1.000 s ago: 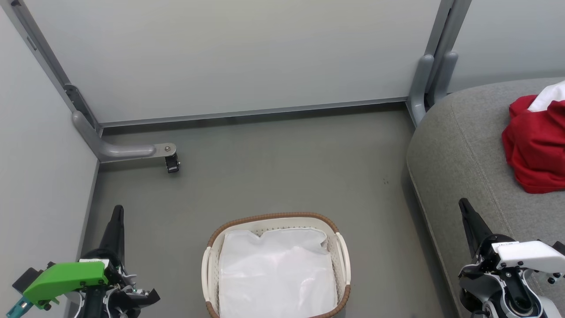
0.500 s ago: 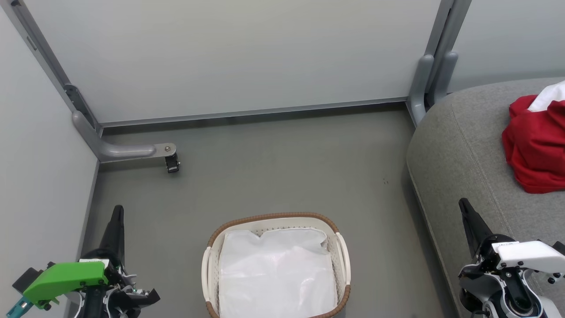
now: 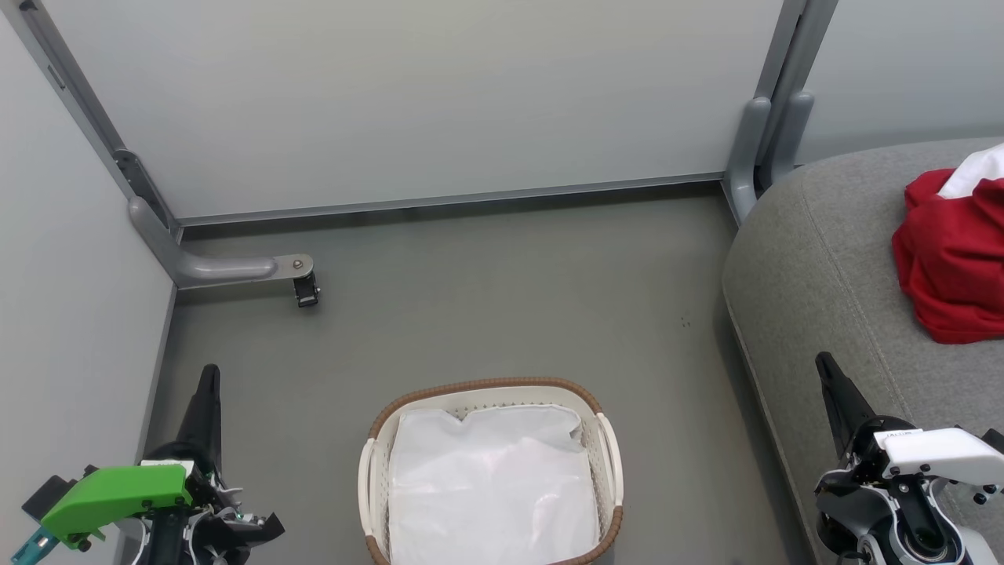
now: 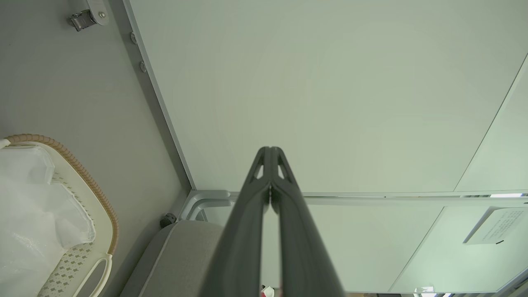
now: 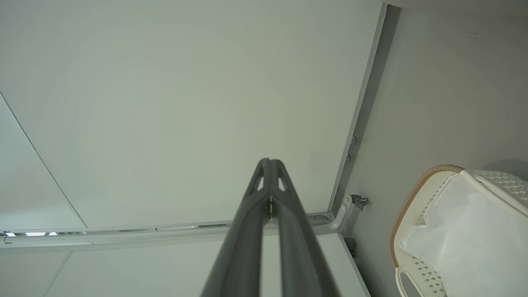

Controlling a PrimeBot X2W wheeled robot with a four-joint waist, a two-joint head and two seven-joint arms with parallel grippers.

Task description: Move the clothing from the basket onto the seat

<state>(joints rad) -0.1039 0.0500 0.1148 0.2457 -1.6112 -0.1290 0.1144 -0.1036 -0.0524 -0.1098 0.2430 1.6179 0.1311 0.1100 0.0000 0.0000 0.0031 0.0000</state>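
walls: pale grey-white flat partition panels in slim grey metal frames; meeting at corners; white paper notice on one panel | supports: curved grey metal foot with small black caster | floor: plain matte olive-grey floor; few dark specks | light: even, soft

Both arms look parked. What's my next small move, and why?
Probably stop here, arms parked: the basket holds a white liner and no red cloth, the clothing lies on the seat, and the left gripper and right gripper are shut, empty.
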